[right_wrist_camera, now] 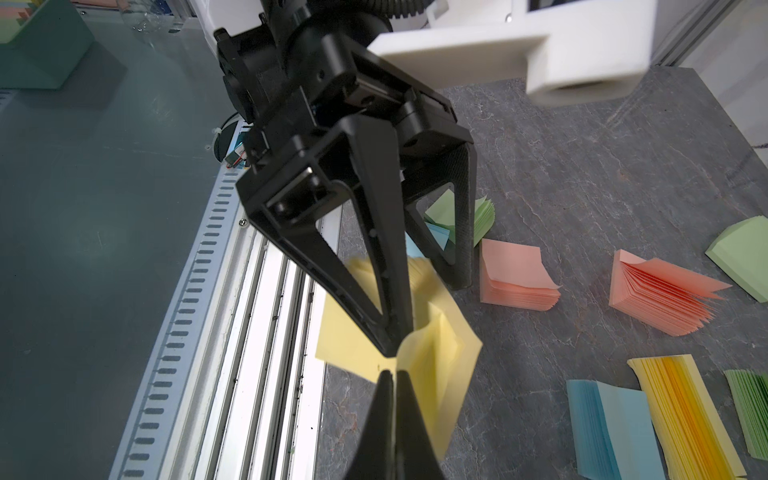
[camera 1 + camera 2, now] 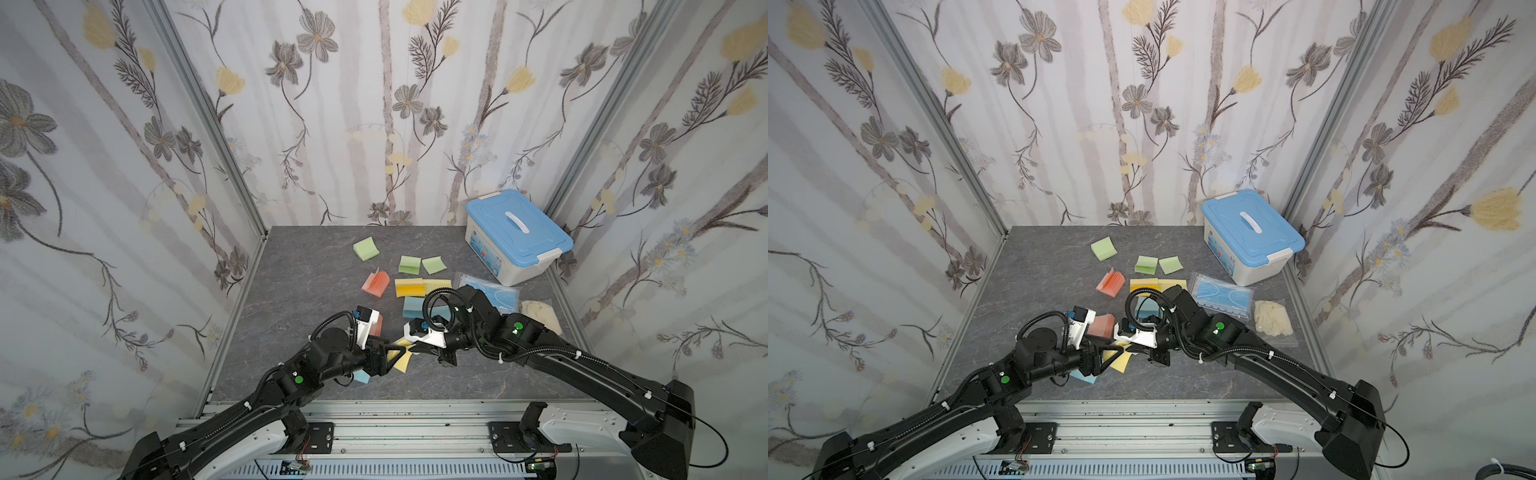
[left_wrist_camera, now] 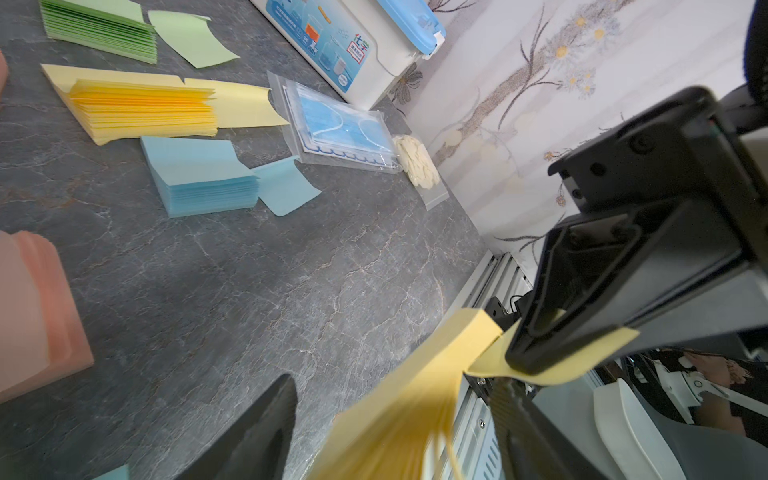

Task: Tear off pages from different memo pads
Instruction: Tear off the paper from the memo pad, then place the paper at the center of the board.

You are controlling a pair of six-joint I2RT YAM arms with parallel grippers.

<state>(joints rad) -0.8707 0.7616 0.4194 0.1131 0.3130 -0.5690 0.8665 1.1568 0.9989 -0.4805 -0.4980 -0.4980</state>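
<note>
My right gripper is closed tight, its tips pinching the free edge of one yellow page. As far as I can tell, that page is joined to the yellow pad along its other edge. My left gripper straddles the pad with its jaws standing apart. Bench shows between one of its fingers and the pad's side, so I judge it has no firm clamp. The pad is blurred and sits well apart from the blue-lidded box, out in front of it toward me. Most of the other memo pads lie nearer the box, some with loose pages beside them.

The page is thin, limp and very light, and likely to rip if jerked. Only a glue strip holds it, so the free edge is the place to grip. The pad is light too and will probably lift with the page unless it is squeezed across its sides near the glued edge.

The box's label reads 化学; the finer print is too small to read. The pads look blank.
</note>
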